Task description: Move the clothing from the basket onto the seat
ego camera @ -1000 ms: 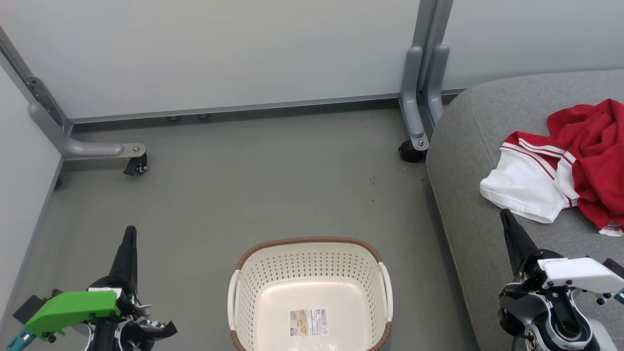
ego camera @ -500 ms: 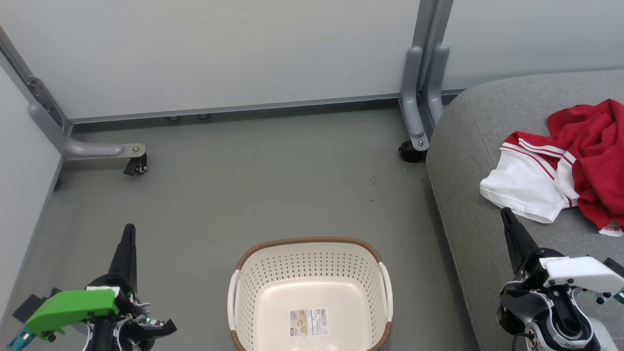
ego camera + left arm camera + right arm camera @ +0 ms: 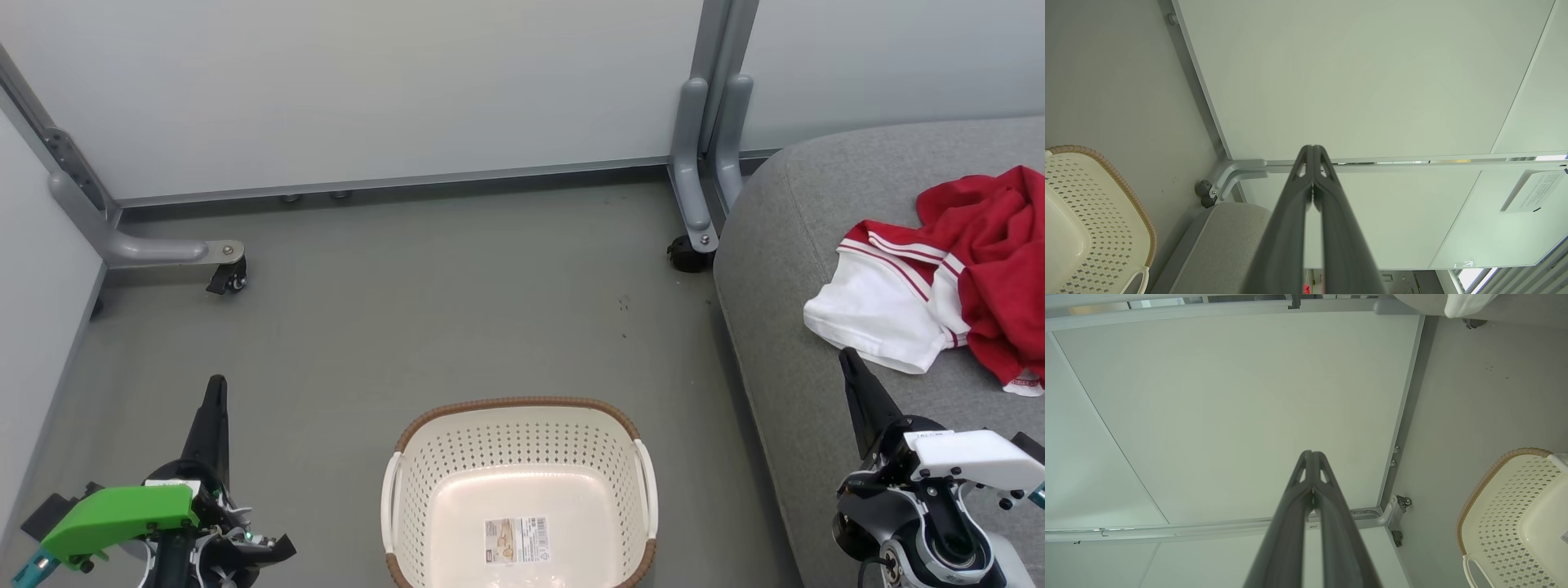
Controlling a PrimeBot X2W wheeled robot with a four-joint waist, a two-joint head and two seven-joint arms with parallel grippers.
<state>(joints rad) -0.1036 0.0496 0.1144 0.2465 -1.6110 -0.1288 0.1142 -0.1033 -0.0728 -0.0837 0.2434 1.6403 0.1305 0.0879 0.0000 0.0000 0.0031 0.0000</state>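
Head view unchanged: left fingers and right fingers stay pressed together, clothing on seat.

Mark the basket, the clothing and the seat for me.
basket (image 3: 522, 402), head view: brown rim at its far edge.
clothing (image 3: 1004, 278), head view: red fabric of the heap.
seat (image 3: 775, 327), head view: bare grey cushion beside the clothing.

basket near end: cut by bottom edge | clothing: cut by right edge
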